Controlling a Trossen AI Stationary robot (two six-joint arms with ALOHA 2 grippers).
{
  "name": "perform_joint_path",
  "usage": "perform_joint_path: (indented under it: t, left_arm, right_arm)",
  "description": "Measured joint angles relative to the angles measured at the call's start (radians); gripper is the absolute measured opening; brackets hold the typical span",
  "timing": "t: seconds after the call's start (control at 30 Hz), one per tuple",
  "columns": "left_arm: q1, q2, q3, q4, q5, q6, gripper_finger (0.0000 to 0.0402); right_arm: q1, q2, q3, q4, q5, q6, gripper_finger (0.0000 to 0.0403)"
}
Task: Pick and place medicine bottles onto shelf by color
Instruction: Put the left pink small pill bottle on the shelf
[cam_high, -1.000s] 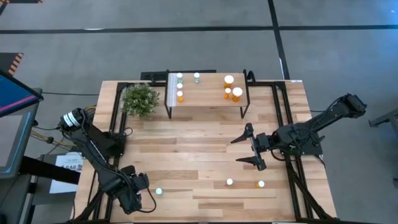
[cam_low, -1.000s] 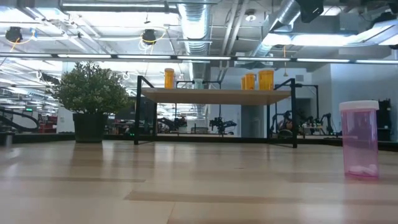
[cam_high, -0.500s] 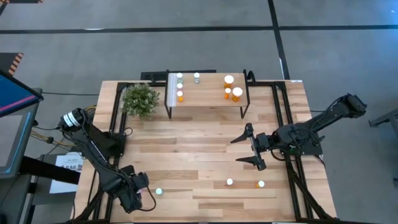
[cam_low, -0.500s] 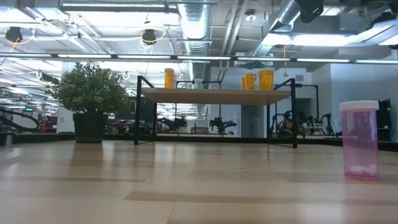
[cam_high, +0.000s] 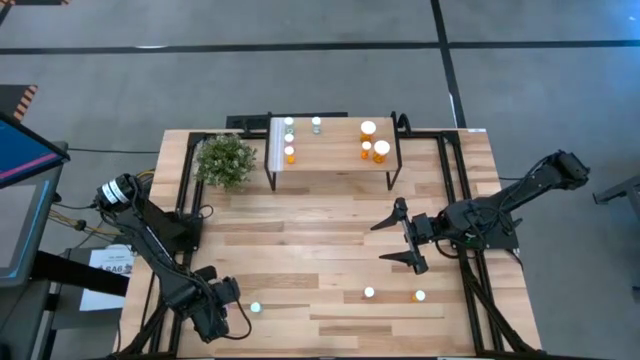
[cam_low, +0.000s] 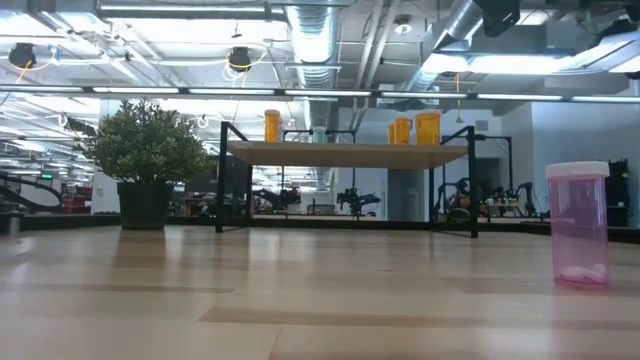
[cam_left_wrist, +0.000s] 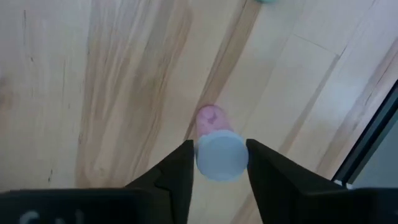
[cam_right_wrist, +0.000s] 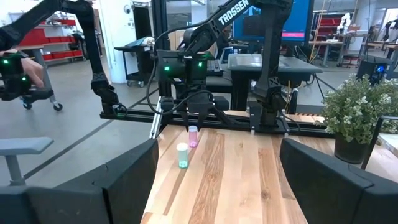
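Left end effector (cam_left_wrist: 217, 163) has just narrowed around the pink bottle (cam_left_wrist: 217, 149) at the counter's (cam_high: 330, 220) near-left corner; its fingers (cam_left_wrist: 176, 174) now bracket the white cap, seemingly touching. Lifting toward the shelf (cam_high: 330, 160) likely comes next. Right end effector (cam_high: 400, 238) waits wide open mid-counter.

Green bottle (cam_left_wrist: 268, 2) cut off at left wrist view's edge

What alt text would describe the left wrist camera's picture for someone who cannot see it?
Looking down past the left gripper, its two dark fingers closely flank the white cap of a small pink medicine bottle standing on the light wooden tabletop. A black frame rail crosses one corner.
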Motion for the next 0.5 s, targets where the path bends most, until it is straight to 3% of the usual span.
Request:
perform_joint_path:
  t: [0.23,0.5]
  left_arm:
    - [0.04,0.0,0.016,-0.009,0.041,0.032,0.0085]
    - [0.101,0.0,0.08,-0.099,0.051,0.139,0.0094]
  right_arm:
    - [0.0,0.0,0.0,0.0,0.0,0.0,0.0357]
    - [0.0,0.0,0.0,0.0,0.0,0.001,0.0357]
